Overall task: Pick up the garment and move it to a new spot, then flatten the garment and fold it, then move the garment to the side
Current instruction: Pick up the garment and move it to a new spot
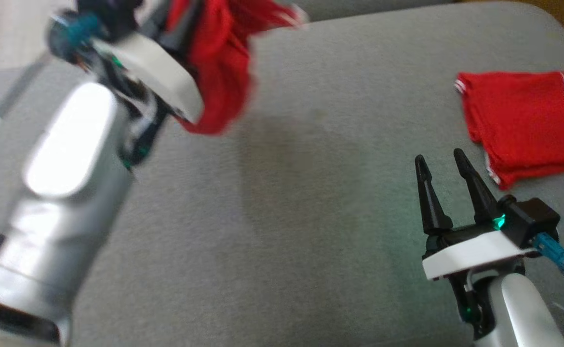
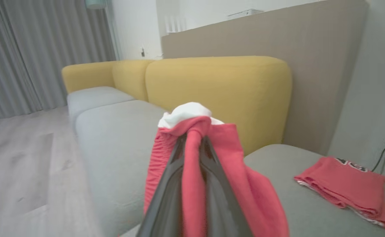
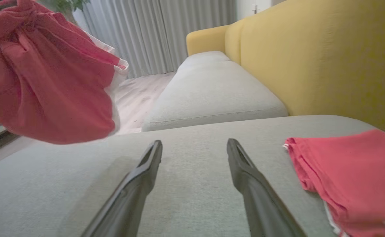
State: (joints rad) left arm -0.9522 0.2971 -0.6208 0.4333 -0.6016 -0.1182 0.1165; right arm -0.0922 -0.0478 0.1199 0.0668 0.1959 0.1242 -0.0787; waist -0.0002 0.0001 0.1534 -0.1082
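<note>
Soft daylight; held garment (image 1: 219, 72) motion-blurred.

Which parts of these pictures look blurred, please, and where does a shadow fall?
Head view: the held garment and left forearm smear with motion; a soft shadow lies on the cushion. Right wrist view: right gripper looks sharp.

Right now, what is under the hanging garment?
Bare grey cushion, faintly shadowed; the garment hangs clear above it, pinched in the left tool. The left arm covers part of the cushion in the head view.
</note>
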